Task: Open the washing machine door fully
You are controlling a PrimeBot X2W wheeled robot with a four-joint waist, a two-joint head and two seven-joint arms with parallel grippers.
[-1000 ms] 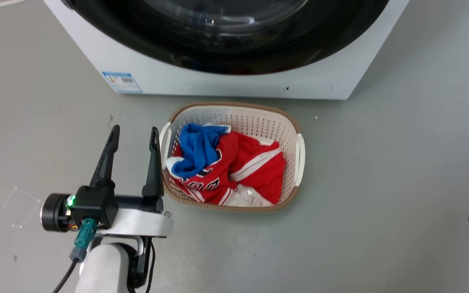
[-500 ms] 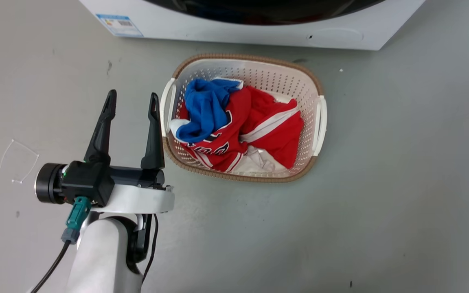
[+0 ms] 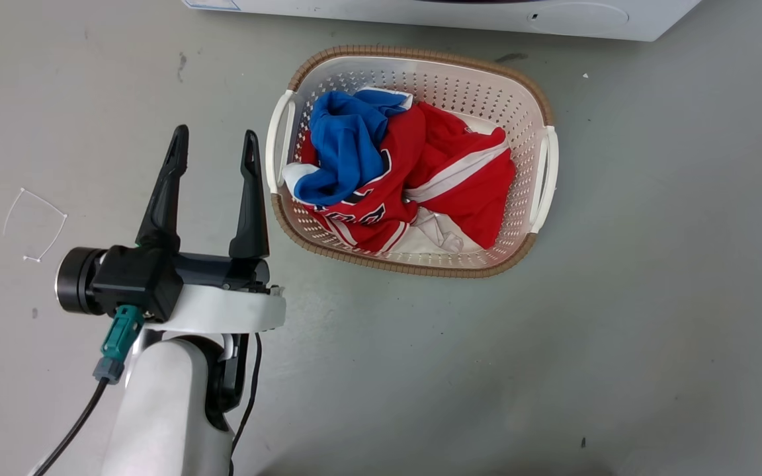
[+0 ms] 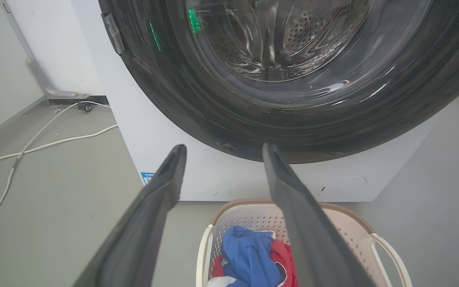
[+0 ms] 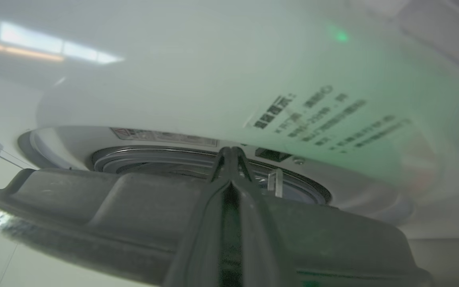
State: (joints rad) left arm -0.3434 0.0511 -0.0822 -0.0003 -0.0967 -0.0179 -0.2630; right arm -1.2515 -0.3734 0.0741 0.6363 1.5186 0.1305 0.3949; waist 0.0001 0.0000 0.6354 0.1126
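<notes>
Right gripper point(image 5: 231, 151) pinched closed, hooked past washing machine door point(image 4: 173, 91) rim: pull along hinge arc; left gripper point(image 3: 215, 132) spread wide

PrimeBot X2W's left gripper point(image 3: 215, 132) bears two long matte-black fingers point(image 3: 164, 192), broad at the base and tapering to narrow tips, set on a boxy black housing point(image 3: 135, 285). A black cylinder point(image 3: 77, 289) with a silvery rim juts from the housing's side. A teal plug point(image 3: 120, 330) (grey collar at its tail) feeds a black cable point(image 3: 70, 436). A thinner black lead point(image 3: 249, 390) runs beside the smooth, rounded white forearm point(image 3: 156, 403), which is topped by a curved white wrist plate point(image 3: 229, 311). The fingers of the right gripper point(image 5: 231, 150) are dark grey.
</notes>
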